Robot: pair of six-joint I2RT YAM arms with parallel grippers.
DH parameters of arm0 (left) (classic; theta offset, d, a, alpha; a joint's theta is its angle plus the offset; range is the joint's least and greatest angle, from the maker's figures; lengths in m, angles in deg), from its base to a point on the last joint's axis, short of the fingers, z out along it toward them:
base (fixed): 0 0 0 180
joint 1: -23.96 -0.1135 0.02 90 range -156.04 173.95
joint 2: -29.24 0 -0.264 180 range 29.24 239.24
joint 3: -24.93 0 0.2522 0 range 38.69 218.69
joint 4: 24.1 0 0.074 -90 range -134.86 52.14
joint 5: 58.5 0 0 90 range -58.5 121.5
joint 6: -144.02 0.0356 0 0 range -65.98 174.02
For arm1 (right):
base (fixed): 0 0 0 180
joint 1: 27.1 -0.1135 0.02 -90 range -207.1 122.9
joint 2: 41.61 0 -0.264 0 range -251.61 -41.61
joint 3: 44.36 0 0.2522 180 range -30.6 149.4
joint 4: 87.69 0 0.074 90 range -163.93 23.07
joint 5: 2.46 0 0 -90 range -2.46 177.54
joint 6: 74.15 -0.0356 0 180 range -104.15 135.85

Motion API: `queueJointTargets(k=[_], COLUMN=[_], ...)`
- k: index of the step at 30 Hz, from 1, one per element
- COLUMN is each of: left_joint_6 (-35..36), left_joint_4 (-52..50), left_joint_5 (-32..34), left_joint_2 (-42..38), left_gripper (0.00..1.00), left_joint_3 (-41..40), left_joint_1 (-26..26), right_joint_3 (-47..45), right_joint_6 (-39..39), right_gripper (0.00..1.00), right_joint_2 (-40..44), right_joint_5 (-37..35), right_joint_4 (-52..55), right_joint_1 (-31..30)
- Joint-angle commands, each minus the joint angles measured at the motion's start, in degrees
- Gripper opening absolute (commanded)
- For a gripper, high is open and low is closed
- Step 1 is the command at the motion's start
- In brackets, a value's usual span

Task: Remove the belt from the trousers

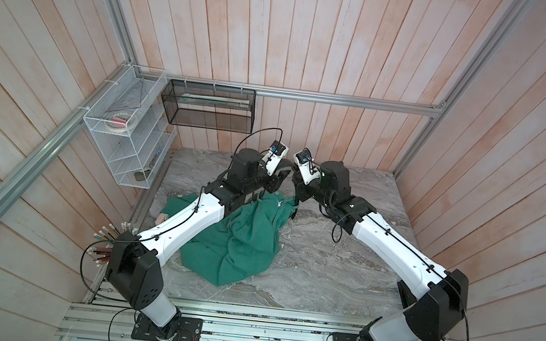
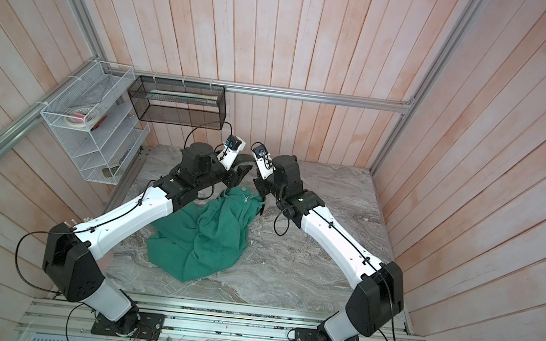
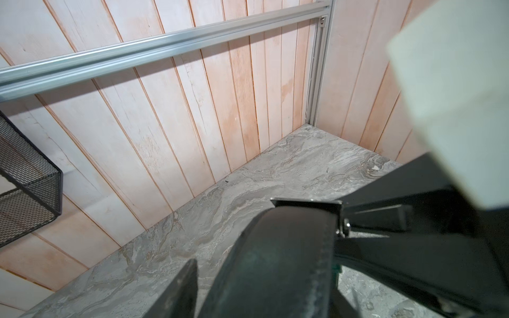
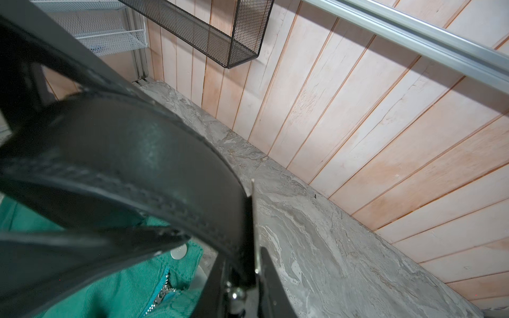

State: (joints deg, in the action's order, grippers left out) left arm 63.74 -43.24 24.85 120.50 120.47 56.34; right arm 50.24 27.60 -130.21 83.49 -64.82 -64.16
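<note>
both arms reach forward and bend inward, wrists nearly meeting above the far middle of the marble table (image 1: 322, 273). the right gripper (image 1: 298, 187) pinches the black belt (image 4: 137, 154) at its buckle end. the left gripper (image 1: 281, 181) stands spread, with the belt arching loosely between its fingers. the teal trousers (image 1: 242, 238) lie crumpled below, their zip just under the belt.
</note>
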Motion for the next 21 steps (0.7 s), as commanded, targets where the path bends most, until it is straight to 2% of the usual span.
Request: queueJointTargets(k=[1, 4, 5, 6, 8, 12, 17, 21], left_joint_6=[1.36, 0.73, 0.38, -0.19, -1.42, -4.65, -6.98, -7.72], left_joint_4=[-2.37, -2.22, -1.88, -1.51, -1.10, -1.43, -2.85, -3.78], left_joint_5=[0.92, 1.36, 1.37, 1.33, 1.30, 1.49, 1.67, 1.67], left_joint_2=[1.02, 0.72, 0.50, 0.33, 0.01, 0.04, 0.62, 0.85], left_gripper=[0.41, 0.10, 0.03, 0.00, 0.00, 0.00, 0.00, 0.00], left_joint_3=[2.49, 2.36, 2.29, 2.03, 1.97, 2.88, 4.50, 5.30], left_joint_1=[0.40, 0.40, 0.44, 0.45, 0.38, -0.01, -0.46, -0.56], right_joint_3=[0.80, 1.18, 1.29, 1.41, 2.38, 5.27, 6.14, 6.42], right_joint_6=[-1.25, -1.74, -2.28, -3.02, -4.77, -9.43, -14.12, -14.30], right_gripper=[0.00, 0.01, 0.10, 0.19, 0.33, 0.48, 0.56, 0.56], right_joint_2=[0.86, 0.69, 0.86, 1.19, 2.38, 4.46, 5.27, 4.32], right_joint_5=[3.65, 5.17, 6.14, 7.31, 9.50, 11.39, 14.55, 15.79], right_joint_4=[-0.06, 0.55, 0.50, 0.41, -0.15, -1.12, -0.05, 1.19], right_joint_1=[0.14, 0.78, 1.00, 1.43, 1.79, 2.59, 4.91, 5.24])
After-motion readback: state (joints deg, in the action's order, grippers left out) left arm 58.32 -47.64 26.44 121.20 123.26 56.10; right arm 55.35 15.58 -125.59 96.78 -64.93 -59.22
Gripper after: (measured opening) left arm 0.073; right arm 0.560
